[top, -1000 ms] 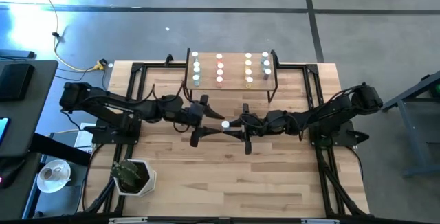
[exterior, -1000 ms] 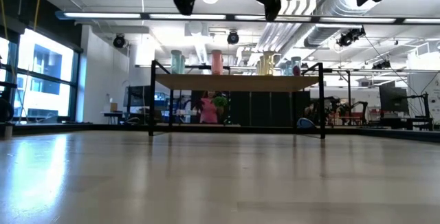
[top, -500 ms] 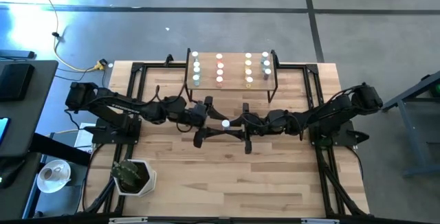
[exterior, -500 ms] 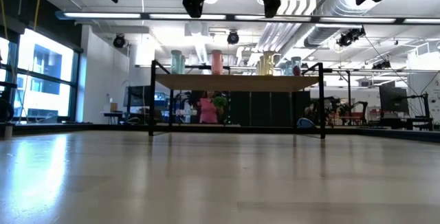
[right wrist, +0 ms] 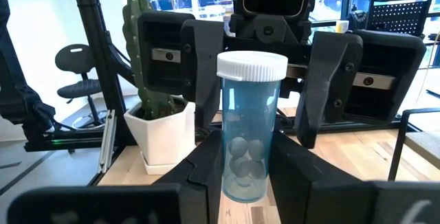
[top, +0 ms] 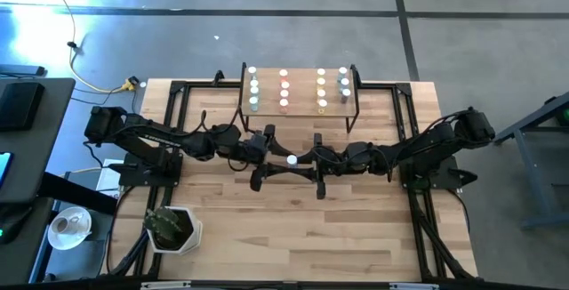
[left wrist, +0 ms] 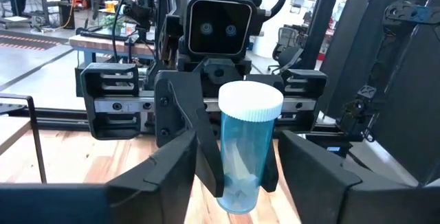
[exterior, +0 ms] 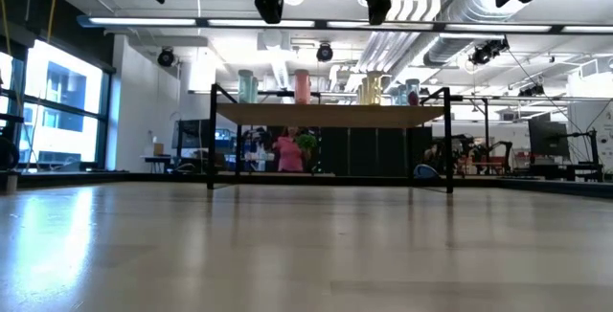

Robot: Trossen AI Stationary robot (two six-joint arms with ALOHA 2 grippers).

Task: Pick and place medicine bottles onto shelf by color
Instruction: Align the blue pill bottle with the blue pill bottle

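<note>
Since a second ago the left arm has barely moved, the left gripper [top: 264,159] being already at the blue bottle [top: 291,160]; the right arm has not moved. The bottle is held upright in the air, in front of the shelf [top: 300,103] and clear of it, with its white cap up. The right gripper [top: 313,162] has its jaws clamped on the bottle's body, as the left wrist view shows [left wrist: 237,162]. The left gripper's jaws stand apart, one on each side of the same bottle [right wrist: 249,148], facing the right gripper head-on; whether they touch the bottle cannot be told. On the shelf, white-capped bottles [top: 284,90] stand in four columns running front to back: teal, pink, yellow and blue-grey in the low view [exterior: 303,86]. A potted cactus [top: 171,226] sits on the tabletop's corner farthest from the shelf on the left arm's side.
</note>
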